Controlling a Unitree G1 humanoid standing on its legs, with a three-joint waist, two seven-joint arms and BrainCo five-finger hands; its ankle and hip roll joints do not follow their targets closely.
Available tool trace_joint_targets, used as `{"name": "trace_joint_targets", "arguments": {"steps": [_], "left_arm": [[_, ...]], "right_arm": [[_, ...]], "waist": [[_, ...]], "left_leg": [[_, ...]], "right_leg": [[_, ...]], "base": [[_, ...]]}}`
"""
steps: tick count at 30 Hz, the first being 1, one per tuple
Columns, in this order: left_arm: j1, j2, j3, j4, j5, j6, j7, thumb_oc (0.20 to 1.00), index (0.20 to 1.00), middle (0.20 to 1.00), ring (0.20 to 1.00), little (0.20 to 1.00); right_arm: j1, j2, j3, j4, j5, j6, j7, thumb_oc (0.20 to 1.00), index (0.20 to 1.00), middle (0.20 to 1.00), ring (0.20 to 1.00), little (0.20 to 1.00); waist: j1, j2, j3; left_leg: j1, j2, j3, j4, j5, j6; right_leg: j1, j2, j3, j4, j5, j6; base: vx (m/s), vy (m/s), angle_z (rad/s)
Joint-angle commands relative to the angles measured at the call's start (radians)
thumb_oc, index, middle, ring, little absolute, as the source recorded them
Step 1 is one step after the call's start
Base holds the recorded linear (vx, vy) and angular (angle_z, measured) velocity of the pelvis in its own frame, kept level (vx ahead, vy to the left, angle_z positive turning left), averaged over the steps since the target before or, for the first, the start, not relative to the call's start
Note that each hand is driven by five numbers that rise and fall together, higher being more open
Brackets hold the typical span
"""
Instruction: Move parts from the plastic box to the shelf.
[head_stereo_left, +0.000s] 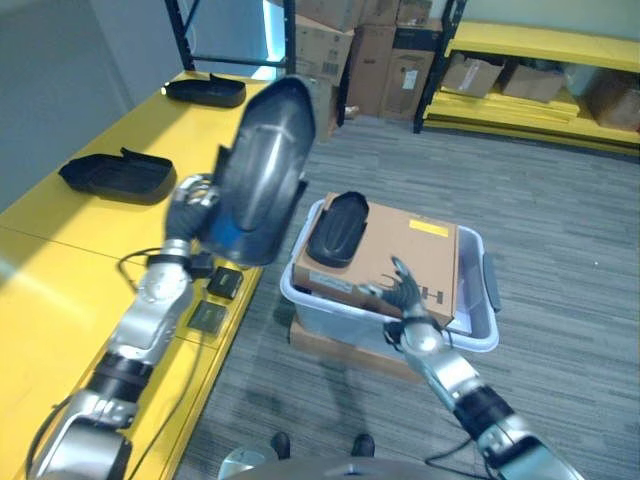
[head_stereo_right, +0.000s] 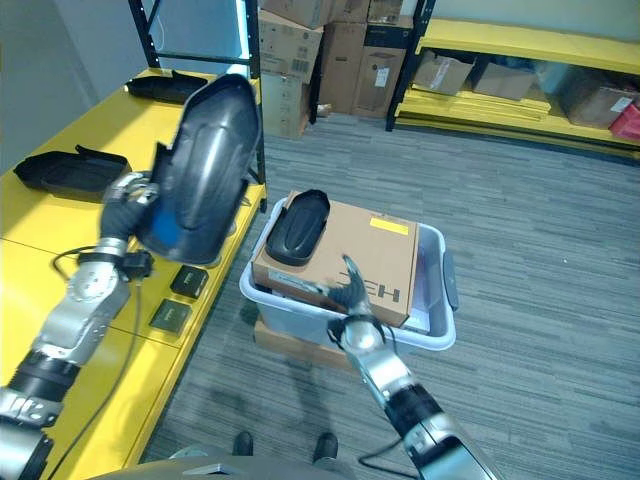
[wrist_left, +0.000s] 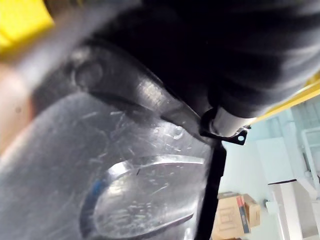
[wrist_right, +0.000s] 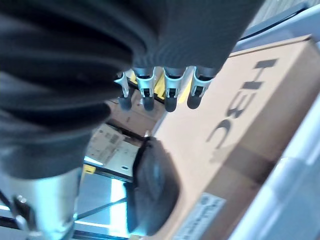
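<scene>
Above the pale translucent plastic box and off to its shelf side, the left hand holds a large glossy black moulded plastic shell upright in the left eye view; its fingers hide behind the part, so I cannot tell their set. Inside the box lies a brown cardboard carton with a similar black oval part on top. Two more black parts rest on the yellow shelf beside the box.

In the right eye view, the right hand hovers at the carton's near edge, fingers spread and empty.

The left wrist view shows the shell's scuffed, shiny inner face close up.

The right wrist view shows straight fingers above the carton, apart from it.

The shell looks light, stiff and slippery; its rim seems the surest hold.
</scene>
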Motion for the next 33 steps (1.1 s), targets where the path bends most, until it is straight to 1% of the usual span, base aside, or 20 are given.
{"name": "trace_joint_targets", "arguments": {"steps": [1, 3, 6, 7, 9, 10, 12, 13, 15, 18, 19, 21, 22, 24, 26, 27, 28, 29, 32, 33], "left_arm": [[-0.065, 0.036, 0.032, -0.009, 0.015, -0.145, 0.021, 0.2, 0.2, 0.2, 0.2, 0.2], [-0.012, 0.07, 0.101, -0.045, -0.007, -0.146, 0.022, 0.2, 0.2, 0.2, 0.2, 0.2], [0.019, 0.09, 0.146, -0.074, -0.033, -0.14, 0.014, 0.2, 0.2, 0.2, 0.2, 0.2], [0.035, 0.101, 0.159, -0.076, -0.057, -0.159, 0.014, 0.2, 0.2, 0.2, 0.2, 0.2], [0.049, 0.095, 0.16, -0.077, -0.066, -0.178, -0.004, 0.2, 0.2, 0.2, 0.2, 0.2], [0.054, 0.096, 0.162, -0.084, -0.066, -0.177, -0.001, 0.2, 0.2, 0.2, 0.2, 0.2], [0.069, 0.094, 0.168, -0.09, -0.072, -0.187, 0.012, 0.2, 0.2, 0.2, 0.2, 0.2], [0.118, 0.074, 0.203, -0.123, -0.081, -0.198, -0.014, 0.2, 0.2, 0.2, 0.2, 0.2], [0.141, 0.067, 0.22, -0.144, -0.082, -0.195, -0.021, 0.2, 0.2, 0.2, 0.2, 0.2], [0.162, 0.048, 0.237, -0.163, -0.081, -0.188, -0.027, 0.2, 0.2, 0.2, 0.2, 0.2], [0.167, 0.03, 0.231, -0.177, -0.089, -0.187, -0.056, 0.2, 0.2, 0.2, 0.2, 0.2], [0.167, 0.027, 0.229, -0.177, -0.093, -0.187, -0.066, 0.2, 0.2, 0.2, 0.2, 0.2], [0.151, 0.012, 0.203, -0.164, -0.107, -0.192, -0.115, 0.2, 0.2, 0.2, 0.2, 0.2], [0.143, -0.006, 0.182, -0.158, -0.099, -0.193, -0.12, 0.2, 0.2, 0.2, 0.2, 0.2], [0.152, -0.018, 0.18, -0.163, -0.093, -0.198, -0.121, 0.2, 0.2, 0.2, 0.2, 0.2], [0.154, -0.019, 0.181, -0.165, -0.094, -0.197, -0.122, 0.2, 0.2, 0.2, 0.2, 0.2], [0.168, -0.024, 0.186, -0.177, -0.083, -0.201, -0.117, 0.2, 0.2, 0.2, 0.2, 0.2], [0.184, -0.027, 0.194, -0.193, -0.071, -0.203, -0.11, 0.2, 0.2, 0.2, 0.2, 0.2], [0.191, -0.028, 0.203, -0.202, -0.069, -0.208, -0.11, 0.2, 0.2, 0.2, 0.2, 0.2], [0.167, -0.014, 0.19, -0.188, -0.051, -0.216, -0.093, 0.2, 0.2, 0.2, 0.2, 0.2]], "right_arm": [[0.005, -0.016, -0.019, -0.029, -0.033, -0.026, 0.075, 1.0, 1.0, 1.0, 1.0, 1.0], [0.079, -0.01, -0.026, -0.008, -0.035, -0.007, 0.116, 1.0, 1.0, 1.0, 1.0, 1.0], [0.132, 0.002, -0.019, 0.031, -0.058, -0.023, 0.128, 1.0, 1.0, 1.0, 1.0, 1.0], [0.185, 0.012, -0.016, 0.091, -0.07, -0.043, 0.123, 1.0, 1.0, 1.0, 1.0, 1.0], [0.224, 0.022, -0.022, 0.137, -0.068, -0.058, 0.104, 1.0, 1.0, 1.0, 1.0, 1.0], [0.233, 0.027, -0.025, 0.162, -0.071, -0.062, 0.104, 1.0, 1.0, 1.0, 1.0, 1.0], [0.242, 0.033, -0.025, 0.218, -0.072, -0.063, 0.115, 1.0, 1.0, 1.0, 1.0, 1.0], [0.241, 0.051, -0.03, 0.298, -0.088, -0.076, 0.136, 1.0, 1.0, 1.0, 1.0, 1.0], [0.24, 0.056, -0.022, 0.323, -0.107, -0.07, 0.146, 1.0, 1.0, 1.0, 1.0, 1.0], [0.24, 0.059, -0.008, 0.346, -0.14, -0.041, 0.163, 1.0, 1.0, 1.0, 1.0, 1.0], [0.251, 0.065, -0.01, 0.357, -0.141, -0.019, 0.15, 1.0, 1.0, 1.0, 1.0, 1.0], [0.253, 0.066, -0.011, 0.36, -0.134, -0.02, 0.144, 1.0, 1.0, 1.0, 1.0, 1.0], [0.273, 0.069, -0.027, 0.368, -0.109, -0.016, 0.117, 1.0, 1.0, 1.0, 1.0, 1.0], [0.285, 0.079, -0.04, 0.391, -0.11, -0.022, 0.115, 1.0, 1.0, 1.0, 1.0, 1.0], [0.285, 0.088, -0.047, 0.413, -0.131, -0.022, 0.123, 1.0, 1.0, 1.0, 1.0, 1.0], [0.284, 0.089, -0.048, 0.415, -0.132, -0.023, 0.122, 1.0, 1.0, 1.0, 1.0, 1.0], [0.274, 0.096, -0.043, 0.428, -0.151, -0.02, 0.126, 1.0, 1.0, 1.0, 1.0, 1.0], [0.258, 0.103, -0.036, 0.446, -0.163, -0.021, 0.13, 1.0, 1.0, 1.0, 1.0, 1.0], [0.245, 0.113, -0.03, 0.457, -0.162, -0.017, 0.118, 1.0, 1.0, 1.0, 1.0, 1.0], [0.235, 0.12, -0.031, 0.447, -0.14, -0.007, 0.088, 1.0, 1.0, 1.0, 1.0, 1.0]], "waist": [[0.037, 0.026, -0.061], [0.037, 0.028, -0.054], [0.034, 0.028, -0.047], [0.014, 0.03, -0.038], [-0.003, 0.029, -0.035], [-0.006, 0.027, -0.034], [-0.003, 0.025, -0.03], [0.016, 0.022, -0.025], [0.023, 0.021, -0.023], [0.032, 0.018, -0.019], [0.034, 0.015, -0.013], [0.03, 0.015, -0.013], [0.009, 0.018, -0.01], [-0.002, 0.017, -0.011], [-0.003, 0.019, -0.007], [-0.002, 0.019, -0.008], [0.005, 0.02, -0.009], [0.019, 0.021, -0.01], [0.031, 0.022, -0.011], [0.023, 0.026, 0.004]], "left_leg": [[-0.049, 0.021, -0.075, -0.009, -0.052, -0.035], [-0.059, 0.015, -0.09, -0.009, -0.049, -0.03], [-0.067, 0.008, -0.11, -0.009, -0.046, -0.024], [-0.072, -0.003, -0.156, -0.009, -0.04, -0.018], [-0.075, -0.011, -0.195, -0.009, -0.033, -0.02], [-0.077, -0.013, -0.208, -0.009, -0.031, -0.022], [-0.078, -0.012, -0.226, -0.009, -0.025, -0.027], [-0.083, -0.004, -0.236, -0.009, -0.017, -0.037], [-0.087, 0.0, -0.237, -0.009, -0.012, -0.044], [-0.093, 0.009, -0.222, -0.009, -0.004, -0.055], [-0.104, 0.016, -0.158, -0.009, -0.001, -0.061], [-0.11, 0.018, -0.14, -0.009, 0.002, -0.064], [-0.128, 0.027, 0.0, -0.006, 0.001, -0.068], [-0.133, 0.023, 0.07, -0.002, -0.017, -0.071], [-0.143, 0.016, 0.106, 0.015, -0.022, -0.064], [-0.144, 0.015, 0.107, 0.018, -0.023, -0.063], [-0.146, 0.006, 0.103, 0.024, -0.03, -0.049], [-0.142, -0.008, 0.076, 0.027, -0.039, -0.033], [-0.143, -0.02, 0.055, 0.052, -0.058, -0.012], [-0.131, -0.041, 0.037, 0.08, -0.079, 0.029]], "right_leg": [[0.057, -0.037, -0.011, 0.002, -0.125, 0.108], [0.055, -0.04, -0.005, 0.009, -0.126, 0.112], [0.043, -0.038, 0.006, 0.042, -0.14, 0.112], [0.024, -0.003, 0.059, 0.082, -0.167, 0.093], [0.017, 0.026, 0.098, 0.097, -0.177, 0.078], [0.015, 0.033, 0.102, 0.098, -0.18, 0.075], [0.016, 0.046, 0.108, 0.104, -0.186, 0.065], [0.021, 0.058, 0.099, 0.096, -0.188, 0.052], [0.026, 0.064, 0.09, 0.088, -0.188, 0.047], [0.037, 0.072, 0.069, 0.07, -0.184, 0.041], [0.045, 0.071, 0.016, 0.056, -0.179, 0.042], [0.046, 0.07, 0.0, 0.052, -0.177, 0.044], [0.061, 0.06, -0.081, 0.042, -0.174, 0.049], [0.076, 0.053, -0.115, 0.047, -0.191, 0.055], [0.079, 0.045, -0.134, 0.065, -0.2, 0.054], [0.078, 0.044, -0.135, 0.068, -0.202, 0.054], [0.072, 0.039, -0.132, 0.092, -0.214, 0.05], [0.065, 0.032, -0.121, 0.127, -0.231, 0.047], [0.052, 0.015, -0.117, 0.205, -0.27, 0.045], [-0.015, -0.031, -0.086, 0.439, -0.248, 0.084]], "base": [[-0.04, 0.025, -0.01], [-0.05, 0.012, -0.01], [-0.04, -0.028, 0.08], [-0.02, -0.055, 0.3], [-0.01, -0.076, 0.91], [0.0, -0.09, 1.58], [-0.01, -0.099, 1.23], [-0.01, -0.107, 0.52], [-0.01, -0.066, 0.43], [-0.01, -0.035, 0.46], [-0.04, -0.015, 0.48], [-0.02, 0.007, 1.23], [0.01, 0.048, 1.48], [0.12, 0.089, 1.57], [0.16, 0.118, 1.77], [0.19, 0.145, 1.04], [0.21, 0.145, 0.77], [0.22, 0.145, 0.18], [0.23, 0.12, -0.28], [0.33, 0.258, 0.0]]}}
